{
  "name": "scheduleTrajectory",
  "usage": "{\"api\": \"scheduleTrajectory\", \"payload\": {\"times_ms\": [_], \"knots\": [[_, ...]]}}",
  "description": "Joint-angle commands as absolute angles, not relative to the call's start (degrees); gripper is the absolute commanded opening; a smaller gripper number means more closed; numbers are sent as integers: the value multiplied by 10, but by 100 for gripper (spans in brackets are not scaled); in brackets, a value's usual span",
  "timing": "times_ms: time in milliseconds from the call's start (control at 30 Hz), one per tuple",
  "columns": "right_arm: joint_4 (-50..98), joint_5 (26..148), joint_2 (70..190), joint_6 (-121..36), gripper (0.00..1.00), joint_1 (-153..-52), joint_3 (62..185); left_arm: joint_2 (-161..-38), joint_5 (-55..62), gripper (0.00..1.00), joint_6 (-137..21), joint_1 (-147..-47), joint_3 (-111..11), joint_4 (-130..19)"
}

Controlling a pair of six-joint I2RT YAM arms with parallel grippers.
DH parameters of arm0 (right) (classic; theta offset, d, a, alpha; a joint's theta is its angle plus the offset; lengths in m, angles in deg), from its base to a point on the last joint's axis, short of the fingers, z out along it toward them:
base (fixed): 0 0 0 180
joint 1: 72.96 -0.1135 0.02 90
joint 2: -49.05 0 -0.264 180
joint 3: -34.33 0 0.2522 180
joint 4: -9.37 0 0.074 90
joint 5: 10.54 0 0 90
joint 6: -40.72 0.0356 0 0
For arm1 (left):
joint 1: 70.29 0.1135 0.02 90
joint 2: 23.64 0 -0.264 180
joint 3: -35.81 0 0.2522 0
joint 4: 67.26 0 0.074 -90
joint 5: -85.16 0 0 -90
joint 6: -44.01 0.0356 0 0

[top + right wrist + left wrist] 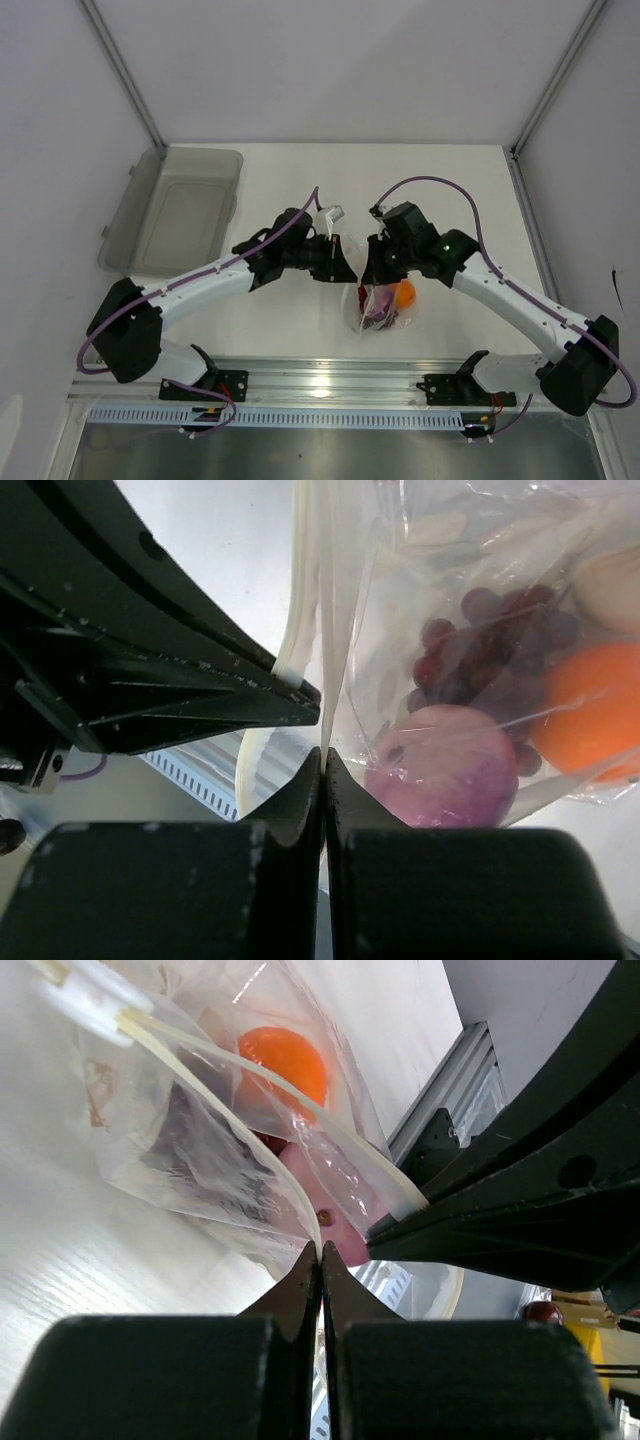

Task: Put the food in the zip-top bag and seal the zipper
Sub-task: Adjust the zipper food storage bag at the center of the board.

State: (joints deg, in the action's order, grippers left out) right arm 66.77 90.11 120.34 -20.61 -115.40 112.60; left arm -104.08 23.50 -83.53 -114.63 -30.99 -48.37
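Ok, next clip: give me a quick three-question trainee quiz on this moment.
1. True or false: the orange lies outside the bag.
2. Which jaws pinch the bag's mouth strip? A left, B right, C both.
3. Fill in: the purple-red ball beside the berries is an ____.
Key: 1 false, it is inside; 2 C, both shut on it; 3 onion.

bag (378, 312): clear plastic, crinkled, glossy | zipper (325, 600): milky smooth plastic | tub (175, 205), far-left corner: grey translucent plastic | bench top (300, 170): matt white | near-edge rail (330, 378): brushed metal
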Motion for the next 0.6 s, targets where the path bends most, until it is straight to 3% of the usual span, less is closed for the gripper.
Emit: {"api": "scheduleTrajectory", "payload": {"times_ms": [0, 233, 567], "knots": [[626, 923, 1202, -190, 0, -1156, 1127, -1029, 257, 0, -835, -1129, -307, -513], [596, 974, 1178, -135, 0, -1168, 1102, -1054, 317, 1, -776, -1101, -401, -445], [568, 941, 1135, -73, 0, -1236, 1072, -1090, 395, 1, -659, -1100, -534, -293]]}}
